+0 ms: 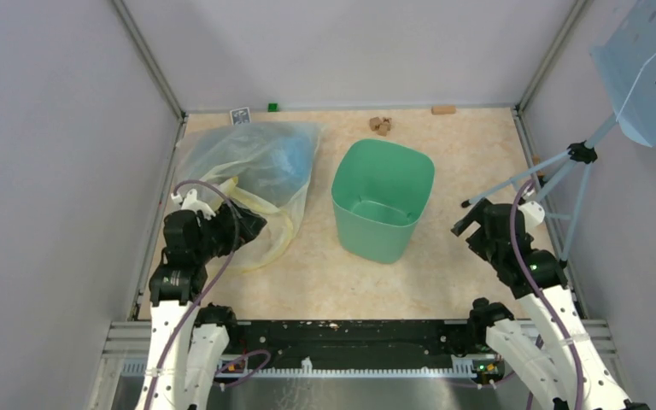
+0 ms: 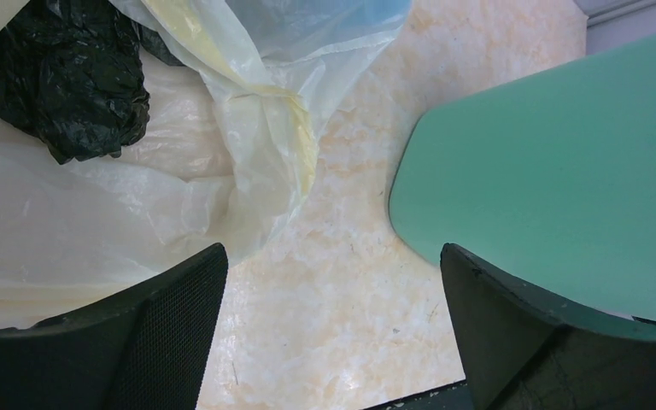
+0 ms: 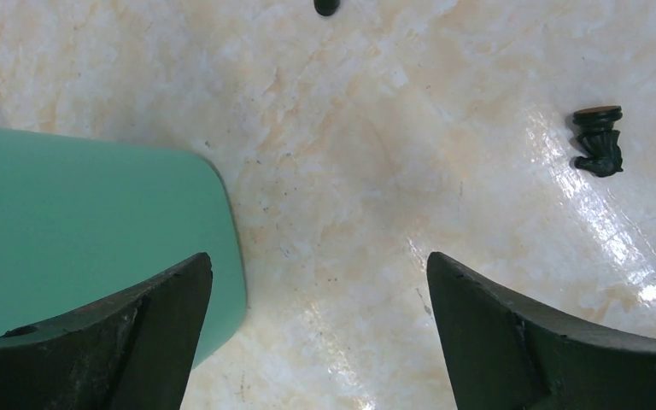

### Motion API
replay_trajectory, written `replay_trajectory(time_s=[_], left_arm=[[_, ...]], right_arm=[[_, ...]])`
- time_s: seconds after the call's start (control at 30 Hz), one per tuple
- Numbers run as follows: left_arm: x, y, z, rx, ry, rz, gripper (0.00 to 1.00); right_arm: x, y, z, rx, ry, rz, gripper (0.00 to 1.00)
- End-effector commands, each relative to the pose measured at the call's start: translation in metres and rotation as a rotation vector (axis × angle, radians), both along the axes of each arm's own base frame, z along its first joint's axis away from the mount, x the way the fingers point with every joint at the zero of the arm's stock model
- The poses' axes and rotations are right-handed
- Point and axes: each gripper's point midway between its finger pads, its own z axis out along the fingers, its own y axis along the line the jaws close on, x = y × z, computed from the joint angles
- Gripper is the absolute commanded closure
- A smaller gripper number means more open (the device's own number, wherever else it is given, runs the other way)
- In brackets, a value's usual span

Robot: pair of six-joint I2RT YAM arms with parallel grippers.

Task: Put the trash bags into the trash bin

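walls (image 1: 350, 51): plain grey | tabletop (image 1: 307, 282): beige marbled | right: pale-blue tripod (image 1: 582, 155), perforated panel (image 1: 649, 68)

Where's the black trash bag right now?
Left wrist view, upper left: the black trash bag lies crumpled against the clear bag, left of the green trash bin.

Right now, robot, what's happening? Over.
Both open, empty: left end effector, right end effector. The black trash bag sits outside the trash bin, against the clear bag. Bin mouth unblocked.
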Motion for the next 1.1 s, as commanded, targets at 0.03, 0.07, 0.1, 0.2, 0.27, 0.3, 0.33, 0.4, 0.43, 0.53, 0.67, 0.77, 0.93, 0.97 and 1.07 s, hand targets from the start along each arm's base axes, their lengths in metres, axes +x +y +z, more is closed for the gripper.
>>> replay_trajectory(time_s=[0.03, 0.07, 0.1, 0.2, 0.27, 0.3, 0.33, 0.4, 0.43, 0.53, 0.67, 0.77, 0.93, 0.97, 1.07], left_arm=[[-0.001, 0.0, 0.015, -0.003, -0.064, 0.001, 0.01], [0.0, 0.001, 0.014, -0.002, -0.061, 0.011, 0.01], [0.0, 0.003, 0.012, 0.002, -0.056, 0.026, 0.01], [0.001, 0.01, 0.008, 0.02, -0.05, 0.062, 0.03], [0.003, 0.014, 0.007, 0.029, -0.052, 0.089, 0.05], [0.004, 0.017, 0.007, 0.032, -0.056, 0.108, 0.06], [0.005, 0.021, 0.006, 0.036, -0.057, 0.131, 0.08], [0.008, 0.026, 0.004, 0.034, -0.064, 0.174, 0.12], [0.01, 0.028, 0.002, 0.029, -0.067, 0.191, 0.14], [0.016, 0.03, -0.003, 0.018, -0.081, 0.214, 0.24], [0.027, 0.04, -0.012, 0.069, -0.085, 0.242, 0.36], [0.034, 0.055, -0.018, 0.138, -0.055, 0.296, 0.37], [0.046, 0.069, -0.038, 0.177, -0.006, 0.365, 0.32], [0.048, 0.069, -0.044, 0.172, 0.001, 0.375, 0.27], [0.055, 0.069, -0.061, 0.166, 0.021, 0.402, 0.15]], right_arm=[[-0.006, 0.002, 0.026, -0.01, -0.028, 0.049, 0.05], [-0.008, 0.003, 0.026, 0.0, -0.026, 0.055, 0.05], [-0.01, 0.005, 0.026, 0.017, -0.028, 0.06, 0.05], [-0.015, 0.017, 0.026, 0.086, -0.047, 0.089, 0.05], [-0.017, 0.028, 0.029, 0.138, -0.072, 0.136, 0.05], [-0.018, 0.032, 0.027, 0.156, -0.077, 0.153, 0.05], [-0.019, 0.036, 0.028, 0.177, -0.083, 0.161, 0.05], [-0.02, 0.042, 0.026, 0.211, -0.087, 0.177, 0.05], [-0.02, 0.045, 0.024, 0.222, -0.086, 0.189, 0.05], [-0.017, 0.052, 0.02, 0.246, -0.084, 0.218, 0.05], [-0.01, 0.064, 0.015, 0.275, -0.092, 0.271, 0.07], [-0.005, 0.073, 0.013, 0.296, -0.114, 0.313, 0.08], [0.001, 0.072, 0.008, 0.275, -0.129, 0.322, 0.08], [0.002, 0.072, 0.008, 0.269, -0.129, 0.322, 0.08], [0.004, 0.07, 0.002, 0.25, -0.113, 0.319, 0.08]])
